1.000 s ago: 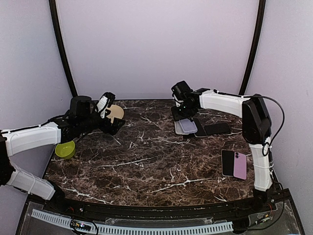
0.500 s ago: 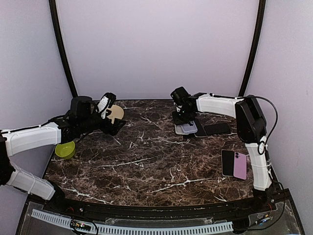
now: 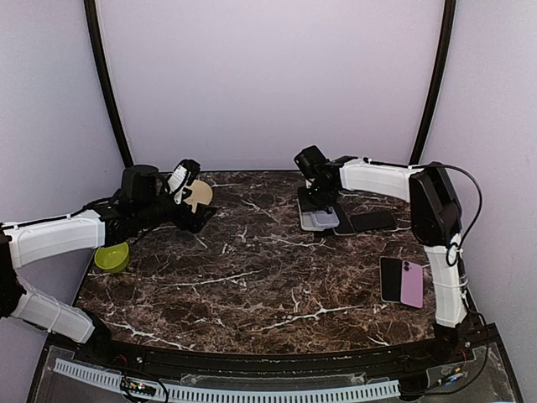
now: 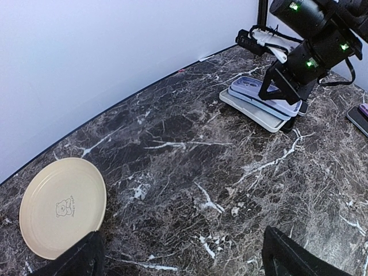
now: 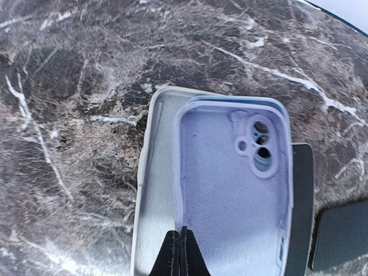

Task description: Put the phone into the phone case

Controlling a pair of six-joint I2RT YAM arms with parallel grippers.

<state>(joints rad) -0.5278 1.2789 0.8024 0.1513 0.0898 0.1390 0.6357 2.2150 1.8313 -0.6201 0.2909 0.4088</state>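
Right gripper (image 5: 183, 254) has just clenched from half open, tips meeting at the left rim of the lilac phone case (image 5: 230, 190), far right on its stack. I cannot tell if the wall is caught. The pink phone (image 3: 411, 284) lies well apart, near right, so fitting hasn't begun.

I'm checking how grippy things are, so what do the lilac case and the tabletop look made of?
Lilac case: likely soft silicone, matte; its inside looks fuzzy, like a microfibre lining. Tabletop: dark brown marble or marble-look laminate, white veins, slight sheen; I cannot tell which.
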